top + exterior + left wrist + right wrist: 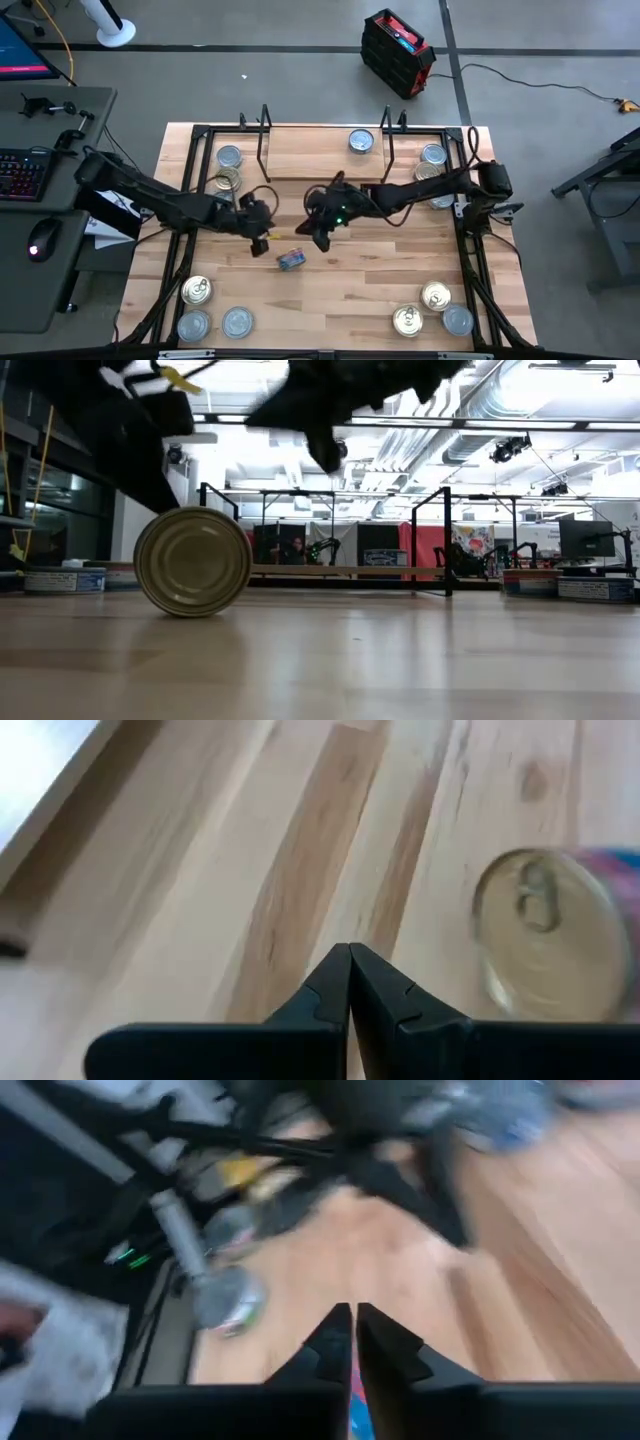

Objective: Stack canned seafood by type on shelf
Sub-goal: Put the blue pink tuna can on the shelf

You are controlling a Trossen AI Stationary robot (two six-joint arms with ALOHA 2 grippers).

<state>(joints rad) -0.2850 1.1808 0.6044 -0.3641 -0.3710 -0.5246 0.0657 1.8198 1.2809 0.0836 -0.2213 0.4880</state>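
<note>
Nearest your low-view camera, one tin [192, 562] stands on its edge on the counter [380, 280], its gold face toward you. Seen from above, this tin [291, 260] lies just in front of both claws, well in front of the shelf [310, 155]. Your left claw [262, 241] hangs beside it, fingers pressed together, holding nothing. Your right claw [321, 240] is likewise pinched closed and empty. One silver tin [361, 141] rests on the shelf board; others sit beside the shelf and at the counter's near corners.
</note>
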